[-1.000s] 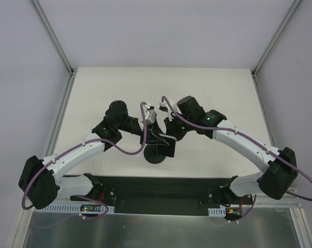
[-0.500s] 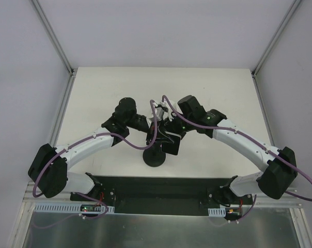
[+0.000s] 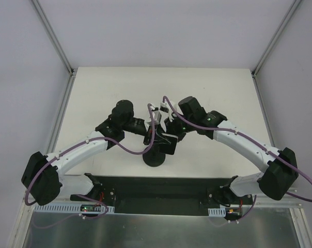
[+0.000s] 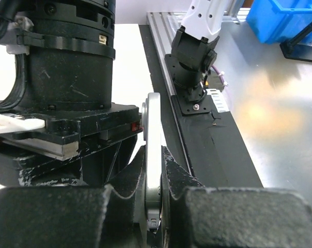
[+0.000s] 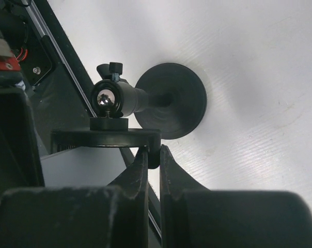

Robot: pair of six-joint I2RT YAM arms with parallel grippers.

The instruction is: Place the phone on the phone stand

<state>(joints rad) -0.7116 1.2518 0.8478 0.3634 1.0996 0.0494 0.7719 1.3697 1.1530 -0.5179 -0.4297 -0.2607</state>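
Note:
The phone [image 4: 153, 129] shows edge-on in the left wrist view, a thin slab with a silver rim, pinched between the fingers of my left gripper [image 4: 154, 157]. The phone stand [image 5: 171, 101] has a round black base, a ball joint and a flat clamp head [image 5: 104, 137]. My right gripper [image 5: 153, 153] is shut on the right end of that clamp head. In the top view both grippers, left [image 3: 151, 134] and right [image 3: 171, 132], meet just above the stand's base [image 3: 155, 158]. The phone is hard to tell apart there among the black parts.
A black mounting plate [image 3: 156, 188] with both arm bases runs along the table's near edge. Purple cables loop off both wrists. Aluminium rails [image 3: 60, 132] border the white table. A blue bin [image 4: 280, 20] stands off the table.
My left arm still holds the phone against the right gripper over the stand and has only shifted slightly. My right gripper has hardly moved and still holds the clamp head.

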